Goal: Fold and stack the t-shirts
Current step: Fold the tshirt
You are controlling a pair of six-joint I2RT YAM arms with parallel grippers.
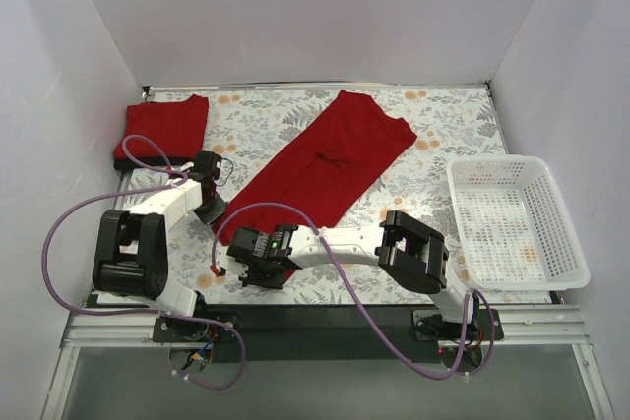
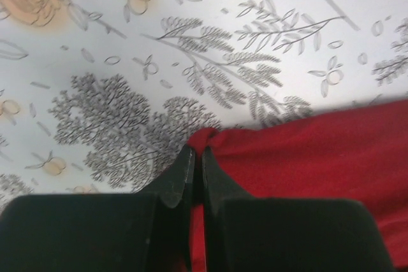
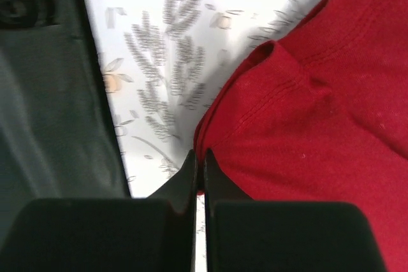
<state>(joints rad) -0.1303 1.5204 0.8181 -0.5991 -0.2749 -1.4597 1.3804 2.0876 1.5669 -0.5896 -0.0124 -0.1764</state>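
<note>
Diagonally laid red t-shirt, long narrow strip.

Spread t-shirt: soft red knit cloth, matt; up close you can make out its stitched hem.
Folded t-shirt: the same matt red cloth.
Tabletop: smooth matt cover printed with flowers and leaves.
Basket: white plastic lattice, slightly glossy.
Left gripper: you see smooth black fingers with a dull sheen.
Cables: smooth purple sheathing.
</note>
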